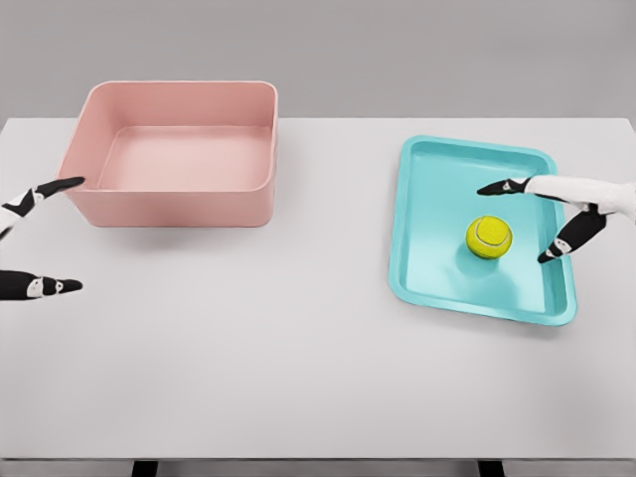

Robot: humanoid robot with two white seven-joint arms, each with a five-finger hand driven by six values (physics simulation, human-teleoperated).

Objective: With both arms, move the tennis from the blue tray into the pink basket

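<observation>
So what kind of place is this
Probably a simulated test bench, not a real room: a bare white table against a blank grey wall, with only a pink basket, blue tray and tennis ball.

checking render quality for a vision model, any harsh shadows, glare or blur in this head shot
Head view: soft, even light, sharp throughout; faint shadow under the tennis ball on the blue tray, a soft one along the front of the pink basket; no glare on the white table.

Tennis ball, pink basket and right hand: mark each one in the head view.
tennis ball (pixel 489 237), head view, middle of its yellow surface.
pink basket (pixel 169 207), head view, front outer wall.
right hand (pixel 576 204), head view, middle of the hand, fingers spread beside the ball.
</observation>
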